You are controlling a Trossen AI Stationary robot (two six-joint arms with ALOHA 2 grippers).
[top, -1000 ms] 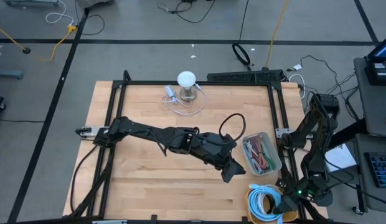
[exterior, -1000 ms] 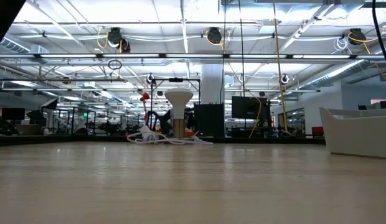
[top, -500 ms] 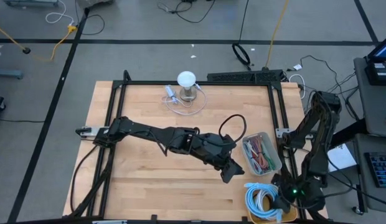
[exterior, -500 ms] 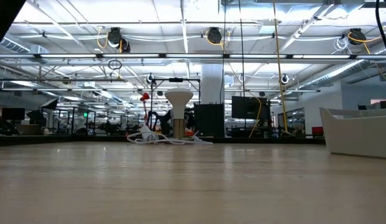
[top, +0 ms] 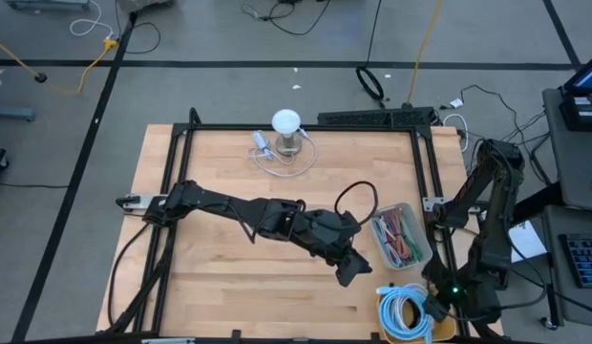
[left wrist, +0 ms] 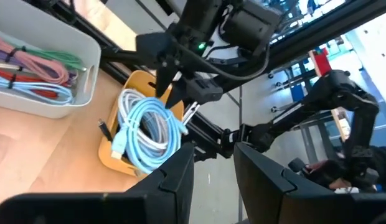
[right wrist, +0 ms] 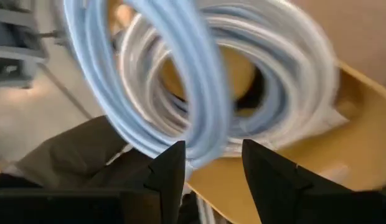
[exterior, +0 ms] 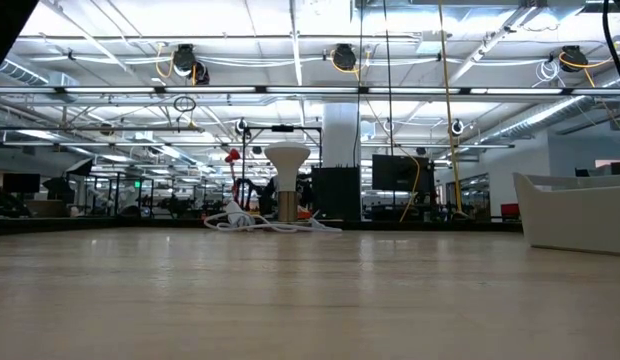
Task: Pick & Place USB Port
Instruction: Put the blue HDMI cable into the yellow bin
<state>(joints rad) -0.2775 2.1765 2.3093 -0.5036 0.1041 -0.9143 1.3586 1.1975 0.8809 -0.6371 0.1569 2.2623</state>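
**Operator:** Report the right gripper (right wrist: 210, 163).

**Technician:** The jaws stand apart, with a loop of the light blue cable coil (top: 403, 311) between them in the right wrist view. It cannot be confirmed that they clamp the loop. The coil lies in the yellow tray (left wrist: 140, 90) at the desk's near right corner. The right arm (top: 489, 212) rises from its base at the desk's right edge, folds at the elbow, and points steeply down over the tray.

**Operator:** And the left gripper (left wrist: 211, 165)?

**Technician:** The jaws are apart with nothing between them. The left arm (top: 234, 207) is stretched high over the desk (top: 210, 162) from its mount at the left edge, with the wrist just beside the white bin (top: 402, 235) of coloured cables and aimed toward the yellow tray.

**Operator:** Other items?

**Technician:** A white lamp-shaped stand (top: 286, 129) with a loose white cable stands at the desk's far edge, well apart from both arms.
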